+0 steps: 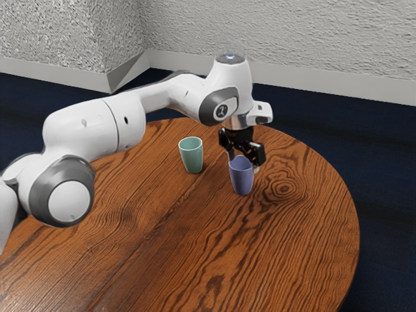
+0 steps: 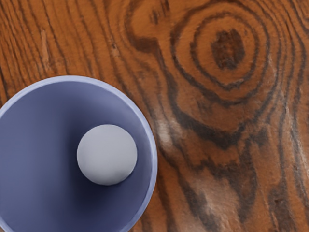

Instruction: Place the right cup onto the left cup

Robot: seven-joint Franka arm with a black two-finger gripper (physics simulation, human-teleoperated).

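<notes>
The black gripper (image 1: 244, 163) is low over the blue-purple cup (image 1: 241, 179), its fingers spread wide at the cup's rim, one on each side. Whether either finger touches the cup cannot be told. This cup stands upright on the table. In the wrist view the same purple cup (image 2: 36, 159) is seen from above, with a pale grey ball inside. The mint-green cup (image 1: 192, 156) stands upright a short way toward the exterior view's left, apart from the purple one.
Both cups stand on a round wooden table (image 1: 292, 240) with dark grain. The table's curved edge lies beyond the purple cup, toward the exterior view's right. The arm reaches over the table behind the green cup, and a textured wall (image 1: 325, 45) rises farther back.
</notes>
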